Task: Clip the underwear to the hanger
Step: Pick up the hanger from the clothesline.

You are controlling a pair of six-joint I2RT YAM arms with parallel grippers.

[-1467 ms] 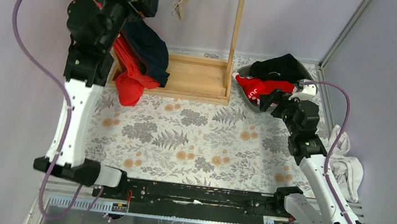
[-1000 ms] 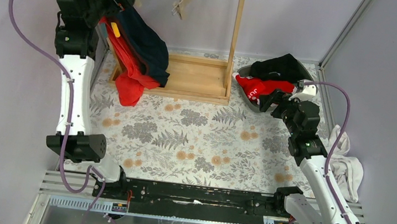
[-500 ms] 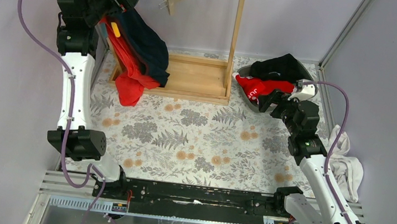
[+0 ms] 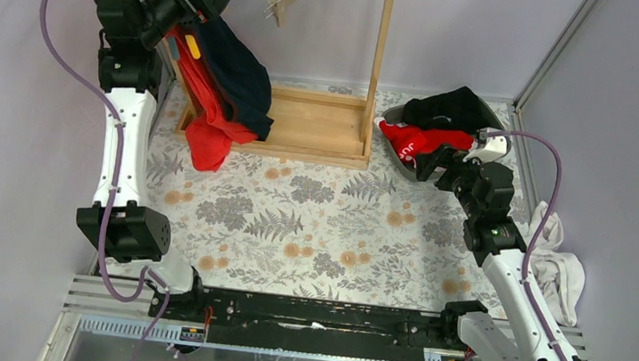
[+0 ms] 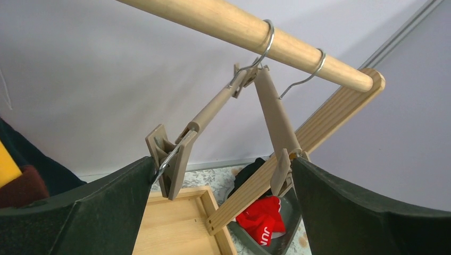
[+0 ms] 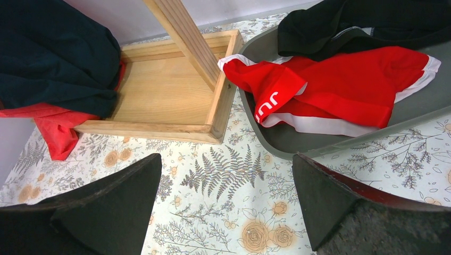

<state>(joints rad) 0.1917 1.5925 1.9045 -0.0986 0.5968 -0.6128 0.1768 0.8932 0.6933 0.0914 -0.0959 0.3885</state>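
Above the table's (image 6: 223, 212) far left corner, the left tool (image 5: 219, 166) is raised with its jaws wide apart and empty. It faces two hangers (image 5: 213, 106) hooked on a wooden rod (image 5: 239, 26). The nearer hanger's clip (image 5: 170, 162) hangs just beside one finger (image 5: 106, 207).

Near the far right corner, the right tool (image 6: 226, 159) sits low, jaws likewise spread and holding nothing. It points at a grey tray (image 6: 298, 141). The red underwear (image 6: 340, 90) lies in this tray, touching a black garment (image 6: 361, 24) behind it. Left of the tray stands the rack's wooden base (image 6: 159, 90), with a navy garment (image 6: 53, 53) draped over its left side.
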